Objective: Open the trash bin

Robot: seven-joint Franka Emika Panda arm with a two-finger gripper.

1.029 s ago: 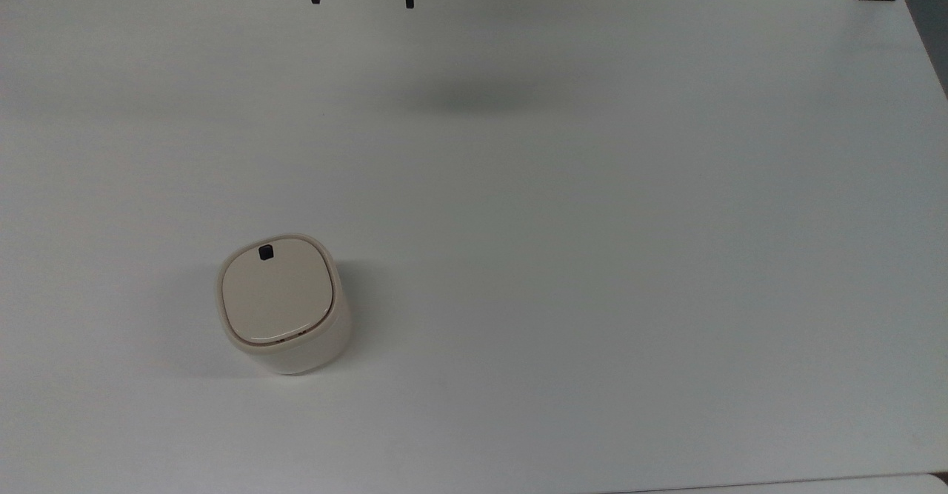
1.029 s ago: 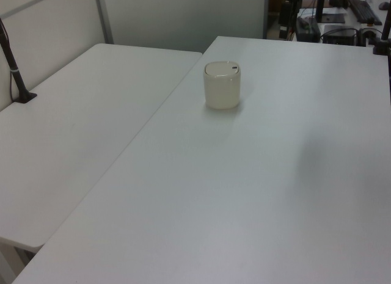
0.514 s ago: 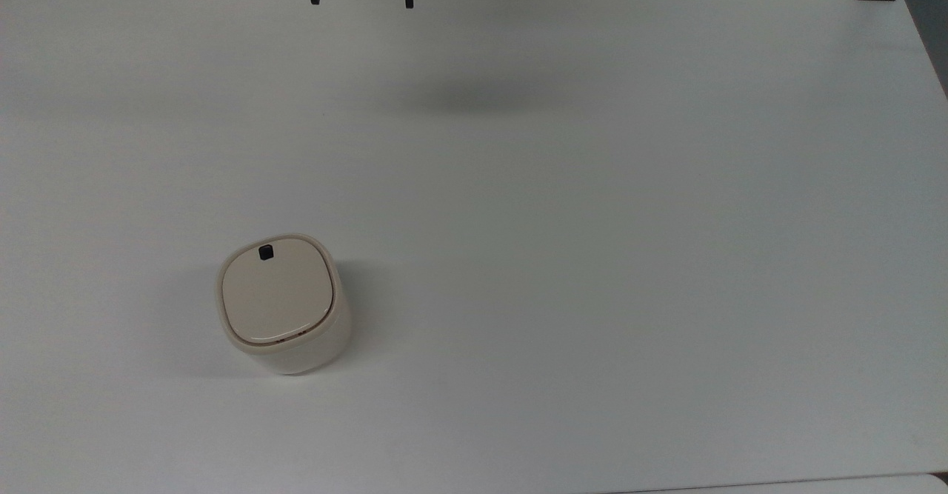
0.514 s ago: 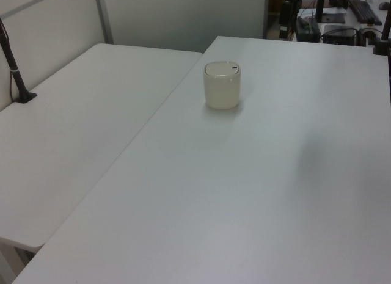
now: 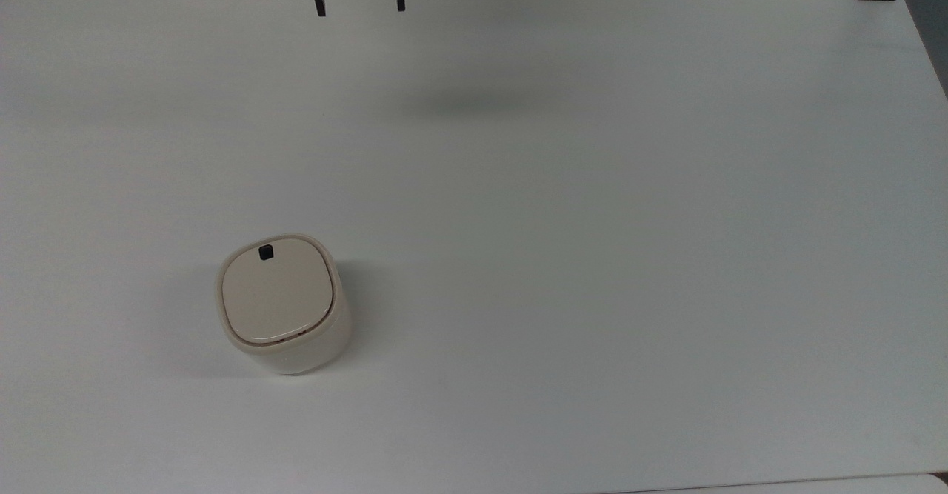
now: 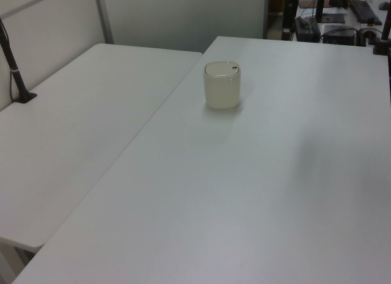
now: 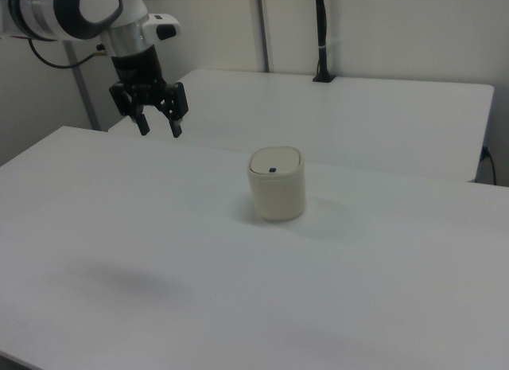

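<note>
Cream bin point(image 5: 281, 303) sits shut on the white table point(image 5: 592, 183), well apart from the jaws, which hang apart and empty above the table's far edge.

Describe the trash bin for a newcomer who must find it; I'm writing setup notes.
On the large white table, look toward the top view's lower left. The trash bin stands there alone: a small cream-beige, rounded-square tub with its flat lid shut. A small black square button at the lid's edge marks it.
</note>
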